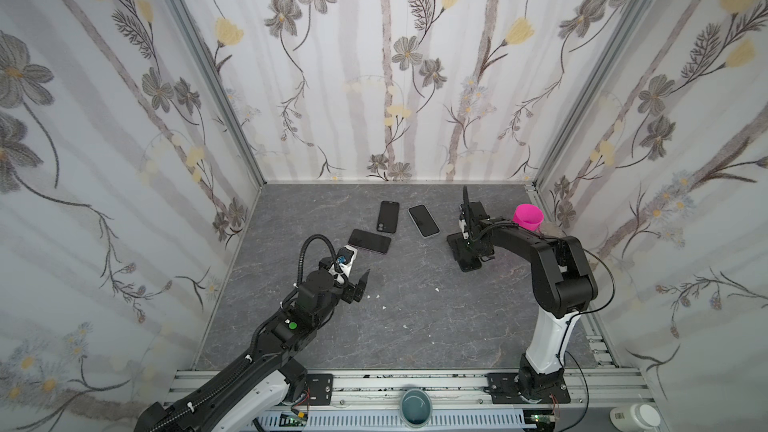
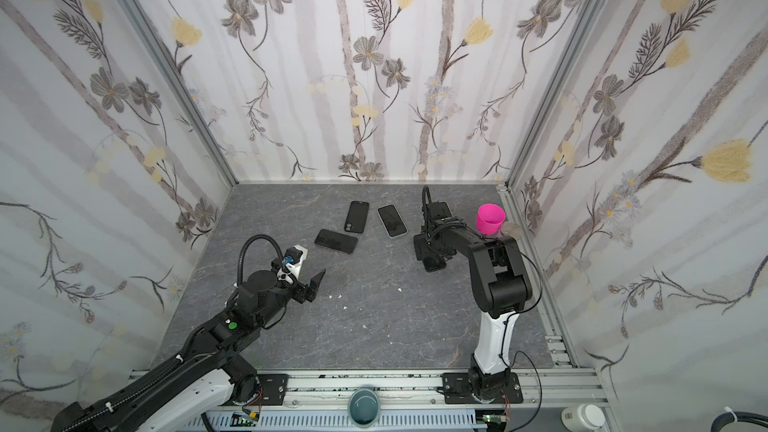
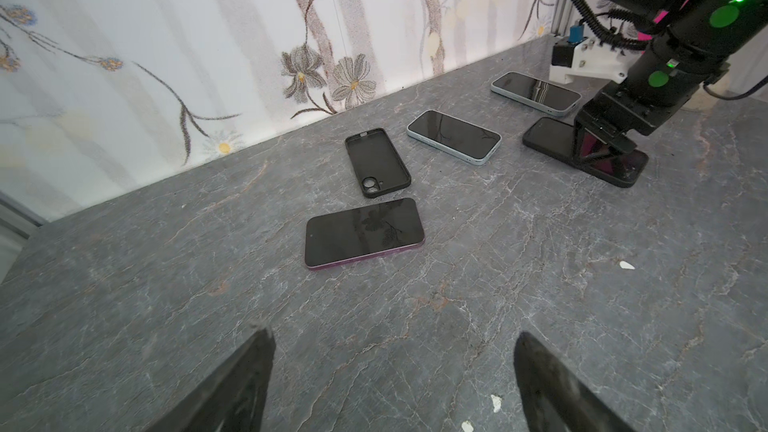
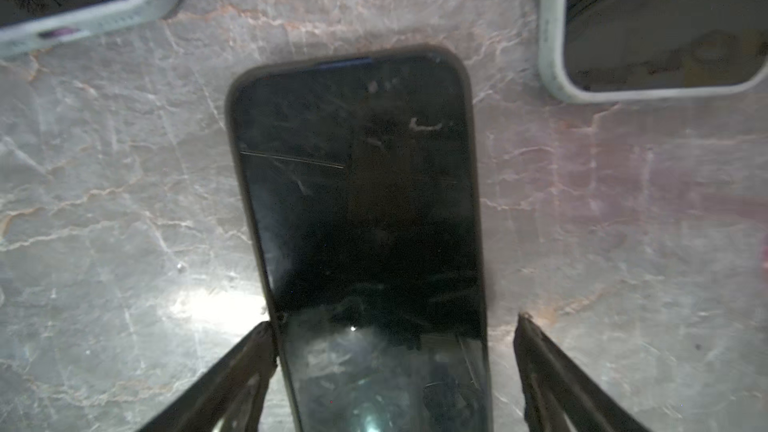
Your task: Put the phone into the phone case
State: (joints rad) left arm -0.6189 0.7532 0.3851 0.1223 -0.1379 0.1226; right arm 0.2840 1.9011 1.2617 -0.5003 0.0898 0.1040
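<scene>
Phone point(image 4: 357, 184): dark-rimmed, seemingly already cased, flat on tabletop point(image 4: 124, 201) between the jaws of right pincer point(image 4: 394, 322).
Right pincer: spread; one fingertip point(image 4: 262, 342) touches phone's edge, other clear.
Phone case point(image 3: 376, 162): empty, beyond purple-edged phone point(image 3: 361, 230), ahead of left pincer point(image 3: 392, 332).
Left pincer: spread, empty.
Risk: touching fingertip could drag phone askew on withdrawal; unseated corner may pop out.

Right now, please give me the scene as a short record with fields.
empty case: black, flat on table, next to purple phone
purple phone: bare, screen up
light-cased phones: two, screens up
black-cased phone: flat, between right fingers
right fingers: open
left fingers: open, empty
cup: pink, by right wall
</scene>
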